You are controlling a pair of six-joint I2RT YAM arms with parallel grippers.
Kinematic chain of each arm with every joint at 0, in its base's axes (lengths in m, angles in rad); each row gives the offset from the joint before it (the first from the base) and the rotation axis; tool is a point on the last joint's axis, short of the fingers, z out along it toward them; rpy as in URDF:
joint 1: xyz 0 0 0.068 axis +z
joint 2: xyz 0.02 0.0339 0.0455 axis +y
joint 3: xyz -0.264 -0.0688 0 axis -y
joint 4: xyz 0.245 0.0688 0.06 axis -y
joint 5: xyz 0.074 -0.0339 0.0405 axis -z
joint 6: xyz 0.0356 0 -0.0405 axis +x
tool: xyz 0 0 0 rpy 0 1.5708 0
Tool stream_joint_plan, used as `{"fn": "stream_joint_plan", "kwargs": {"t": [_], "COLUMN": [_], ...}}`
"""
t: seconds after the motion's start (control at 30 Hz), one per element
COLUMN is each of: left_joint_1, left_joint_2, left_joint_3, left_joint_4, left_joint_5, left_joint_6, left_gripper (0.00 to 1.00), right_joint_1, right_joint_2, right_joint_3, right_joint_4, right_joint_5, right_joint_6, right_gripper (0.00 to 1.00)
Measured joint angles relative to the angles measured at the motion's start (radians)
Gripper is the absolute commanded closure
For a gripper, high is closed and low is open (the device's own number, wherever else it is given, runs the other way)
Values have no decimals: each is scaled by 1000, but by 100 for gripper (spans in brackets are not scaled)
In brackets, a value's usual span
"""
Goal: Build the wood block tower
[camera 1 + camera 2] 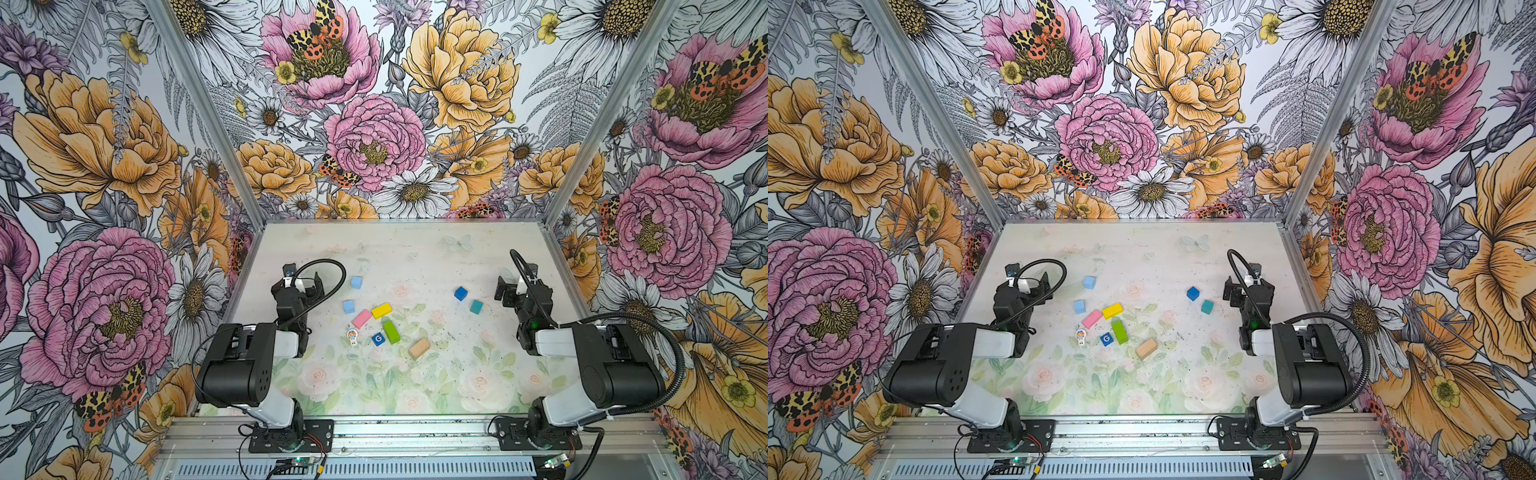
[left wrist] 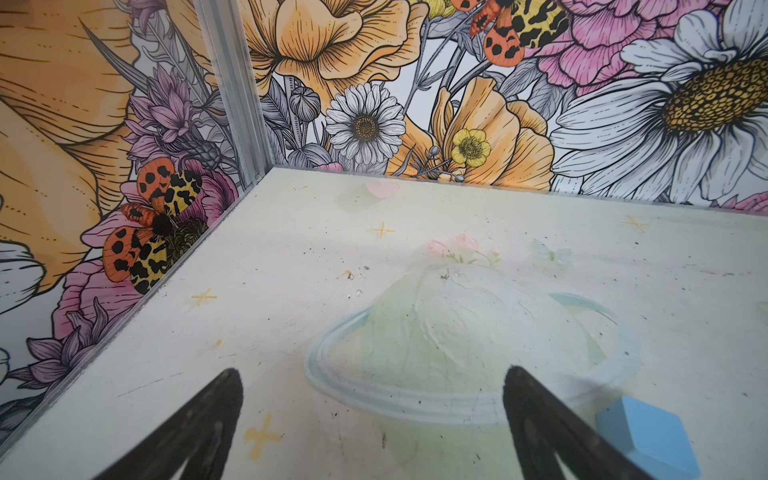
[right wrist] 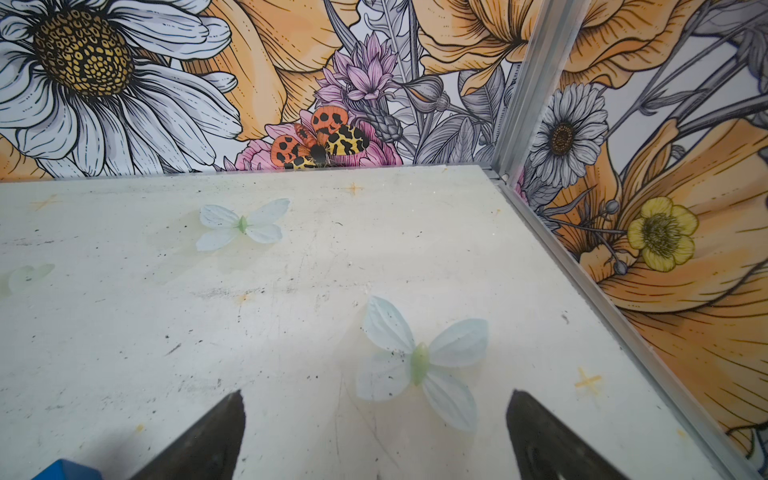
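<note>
The wooden blocks lie loose and flat on the table, none stacked. In both top views a pink brick (image 1: pixel 362 318), a yellow brick (image 1: pixel 381 310) and a green brick (image 1: pixel 391 330) cluster mid-table, with a tan brick (image 1: pixel 419 348) nearer the front. Two light blue cubes (image 1: pixel 356 282) (image 1: pixel 348 307) sit left of them. The white toy figure (image 1: pixel 352 335) lies flat. My left gripper (image 2: pixel 374 374) is open and empty, with a light blue cube (image 2: pixel 648 436) just beside one finger. My right gripper (image 3: pixel 376 395) is open over bare table.
A dark blue cube (image 1: pixel 460 293) and a teal cube (image 1: pixel 476 306) sit near my right gripper (image 1: pixel 511 286). A blue cube marked G (image 1: pixel 378 339) lies by the green brick. Flowered walls with metal corner posts (image 2: pixel 232 91) close in three sides.
</note>
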Motion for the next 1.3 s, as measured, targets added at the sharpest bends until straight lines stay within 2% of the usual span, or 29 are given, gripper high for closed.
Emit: {"fn": "stream_joint_plan", "kwargs": {"t": [0.9,1.07,1.17,1.3], "left_joint_1": [6,8,-2,-63], "left_joint_2": [0,-61,-148,-255], "left_joint_3": [0,15,43,72], "left_joint_4": [-1,-108,-192,-260], "left_joint_5": [20,23,9,-46], "left_joint_6": [0,0,1,8], "left_gripper": [1,1,1,1], "right_joint_1": [0,5,27,54], "right_joint_2": [0,0,-36,-109], "right_joint_3": [0,0,39,228], "right_joint_4": [0,-1,-122,-409], "right_joint_5": [0,16,71,162], "right_joint_6": [0,0,1,44], "right_gripper": [0,0,0,0]}}
